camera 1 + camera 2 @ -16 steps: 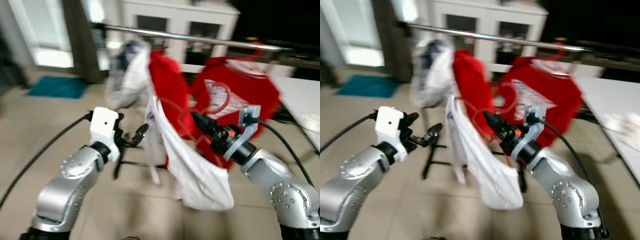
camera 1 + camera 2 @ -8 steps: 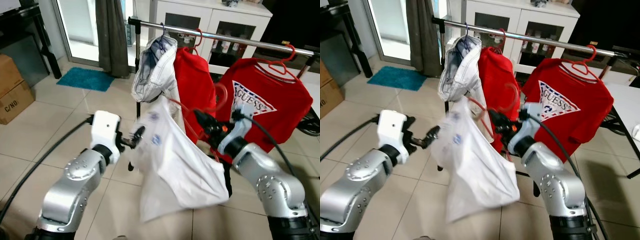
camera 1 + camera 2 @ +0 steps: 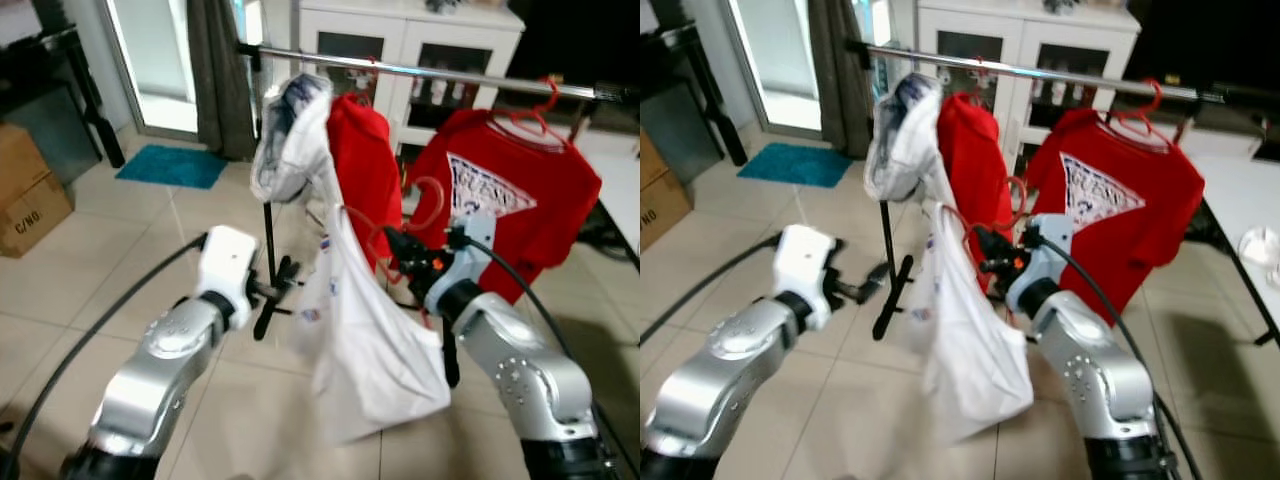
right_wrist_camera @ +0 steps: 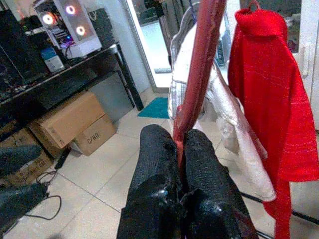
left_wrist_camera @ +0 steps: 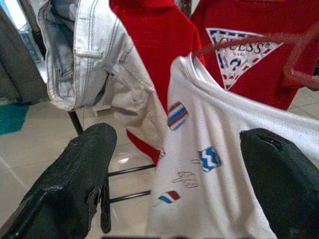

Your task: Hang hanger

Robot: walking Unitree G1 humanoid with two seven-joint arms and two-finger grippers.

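Note:
A red hanger [image 4: 199,64] carries a white T-shirt [image 3: 370,350] with small printed patches. My right gripper [image 3: 397,250] is shut on the hanger's thin red bar, the fingers [image 4: 154,164] pressed together around it. The hanger's hook [image 3: 433,200] curls up in front of the red logo shirt [image 3: 510,190], well below the metal rail [image 3: 430,70]. My left gripper [image 3: 285,282] is open beside the shirt's left edge; in the left wrist view its fingers [image 5: 84,159] stand wide apart with the white T-shirt [image 5: 219,164] just beyond them, not touching.
On the rail hang a pale denim garment [image 3: 290,140], a red top [image 3: 360,160] and the red logo shirt. The rack's black post [image 3: 268,240] stands close to my left gripper. A cardboard box [image 3: 25,200], teal mat [image 3: 170,165] and white cabinet [image 3: 400,30] surround it.
The view has shifted and turned slightly blurry. The white T-shirt has swung back and hangs narrower under the right gripper. Left gripper stays open beside it.

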